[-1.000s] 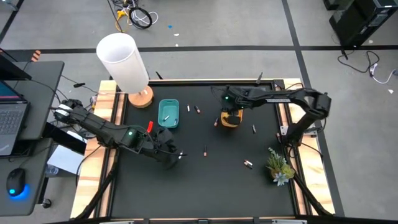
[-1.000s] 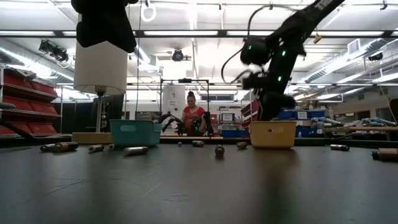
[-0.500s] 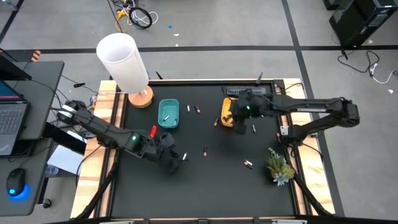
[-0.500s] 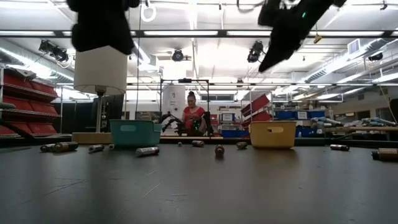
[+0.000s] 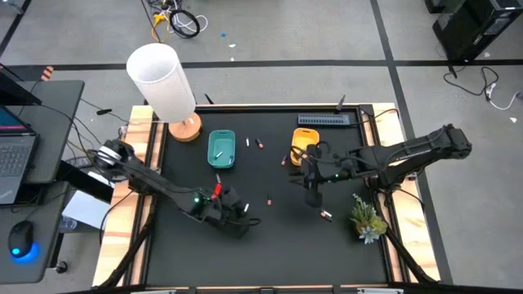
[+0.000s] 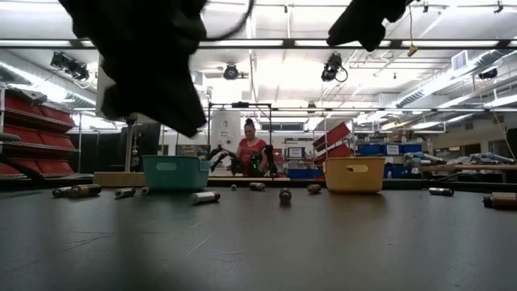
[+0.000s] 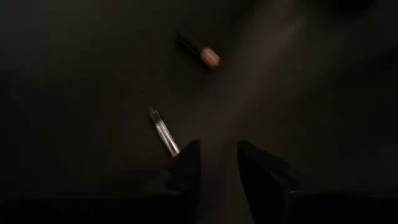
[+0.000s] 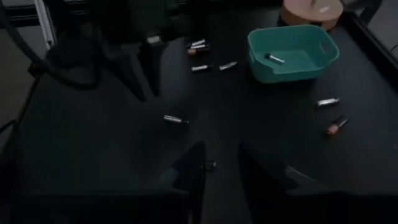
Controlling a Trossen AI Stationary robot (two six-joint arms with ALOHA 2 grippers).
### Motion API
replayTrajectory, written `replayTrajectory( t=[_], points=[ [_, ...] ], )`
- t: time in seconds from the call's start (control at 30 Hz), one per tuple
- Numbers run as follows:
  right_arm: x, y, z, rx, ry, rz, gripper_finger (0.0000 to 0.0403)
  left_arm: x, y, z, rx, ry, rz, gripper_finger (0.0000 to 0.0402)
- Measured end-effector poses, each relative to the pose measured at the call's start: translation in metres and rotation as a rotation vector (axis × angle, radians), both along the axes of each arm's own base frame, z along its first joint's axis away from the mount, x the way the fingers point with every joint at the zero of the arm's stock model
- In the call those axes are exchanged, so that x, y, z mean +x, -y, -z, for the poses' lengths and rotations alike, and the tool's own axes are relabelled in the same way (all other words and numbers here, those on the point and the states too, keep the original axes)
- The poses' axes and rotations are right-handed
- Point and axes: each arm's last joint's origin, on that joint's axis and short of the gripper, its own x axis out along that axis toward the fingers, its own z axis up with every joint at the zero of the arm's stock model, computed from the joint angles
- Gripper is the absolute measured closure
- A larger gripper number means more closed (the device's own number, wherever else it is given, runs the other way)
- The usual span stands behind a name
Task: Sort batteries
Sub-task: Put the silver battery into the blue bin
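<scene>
While parted, left gripper [image 7: 217, 163] empty

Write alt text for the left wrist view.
The left gripper, fingers slightly apart and empty, hovers over the dark table. A silver battery lies just beside one fingertip; a dark battery with a copper end lies farther off.

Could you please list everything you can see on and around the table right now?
Batteries: several loose, silver or dark with copper ends, scattered over the black table; one inside the teal tray.
Teal tray: one, far left part of the table.
Yellow tray: one, far right part.
Lamp: one, white shade, wooden base, far left corner.
Plant: one, green, right edge.
Laptop and mouse: on a desk left of the table.
Person: one, red top, in the room behind.
Left gripper: open, beside a silver battery.
Right gripper: open, above the table's middle.
</scene>
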Motion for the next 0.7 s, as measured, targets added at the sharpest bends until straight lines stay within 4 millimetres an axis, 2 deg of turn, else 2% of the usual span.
replayTrajectory(
  t=[0.27,0.53,0.7],
  points=[
    [-0.003,-0.015,0.003,0.01,-0.022,-0.025,0.0319,0.015,0.003,0.034,0.186,0.101,-0.197,0.0213],
    [-0.004,-0.017,0.003,0.043,-0.021,-0.006,0.0335,0.028,0.008,0.072,0.188,0.115,-0.235,0.0178],
    [-0.004,-0.02,0.003,0.044,-0.022,-0.018,0.0343,0.028,0.009,0.088,0.187,0.073,-0.238,0.0178]
  ],
)
